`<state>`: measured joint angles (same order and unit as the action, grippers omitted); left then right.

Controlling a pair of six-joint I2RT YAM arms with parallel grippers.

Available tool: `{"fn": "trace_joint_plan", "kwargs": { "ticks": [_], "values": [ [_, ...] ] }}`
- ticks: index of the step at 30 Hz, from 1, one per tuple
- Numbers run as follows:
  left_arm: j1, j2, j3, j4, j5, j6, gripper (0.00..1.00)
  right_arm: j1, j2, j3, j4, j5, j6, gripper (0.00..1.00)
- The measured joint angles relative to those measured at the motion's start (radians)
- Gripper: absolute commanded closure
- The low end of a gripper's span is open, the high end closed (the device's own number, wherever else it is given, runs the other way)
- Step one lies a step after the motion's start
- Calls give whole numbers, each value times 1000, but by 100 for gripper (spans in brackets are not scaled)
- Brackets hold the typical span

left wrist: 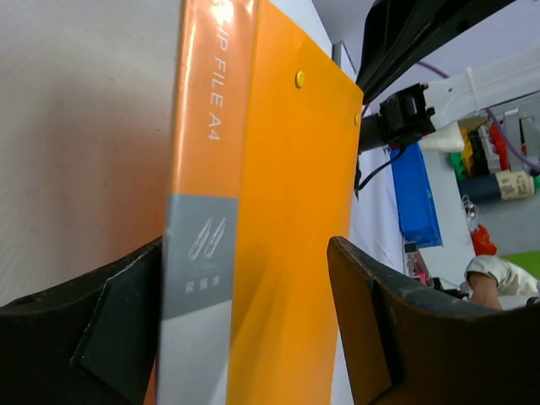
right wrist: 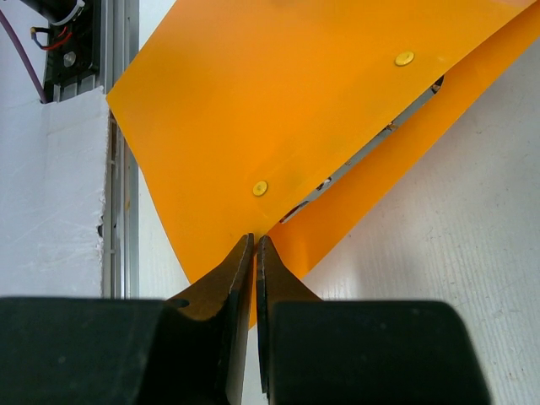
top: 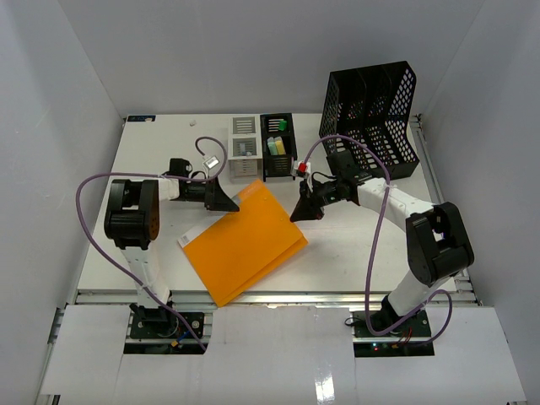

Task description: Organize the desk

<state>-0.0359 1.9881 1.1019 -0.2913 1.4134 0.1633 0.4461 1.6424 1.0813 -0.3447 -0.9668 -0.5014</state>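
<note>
An orange A4 clip file folder (top: pixel 245 240) is held raised and tilted over the white desk (top: pixel 152 169) at the front centre. My left gripper (top: pixel 221 200) is at its far left edge. In the left wrist view the jaws stand wide apart around the grey-labelled spine (left wrist: pixel 207 253), and my left gripper (left wrist: pixel 245 253) is open. My right gripper (top: pixel 305 207) is at the folder's far right corner. In the right wrist view my right gripper (right wrist: pixel 255 240) is shut on the corner of the orange cover (right wrist: pixel 278 110), which is raised off the lower sheet.
A black mesh file rack (top: pixel 375 118) stands at the back right. A black pen holder (top: pixel 278 145) with coloured items and a small drawer unit (top: pixel 245 148) stand at the back centre. A metal rail (top: pixel 278 295) runs along the front edge. White walls enclose the desk.
</note>
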Motion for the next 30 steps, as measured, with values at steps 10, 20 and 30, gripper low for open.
{"fn": "trace_joint_plan", "kwargs": {
  "ticks": [10,20,30],
  "values": [
    [-64,1,-1,-114,9,41,89,0,-14,0,-9,9,4,92],
    [-64,-93,-44,-145,-4,36,100,2,-59,16,-49,69,-8,19],
    [-65,-610,-188,58,-101,-152,100,-114,-310,54,-69,193,-13,10]
  ]
}}
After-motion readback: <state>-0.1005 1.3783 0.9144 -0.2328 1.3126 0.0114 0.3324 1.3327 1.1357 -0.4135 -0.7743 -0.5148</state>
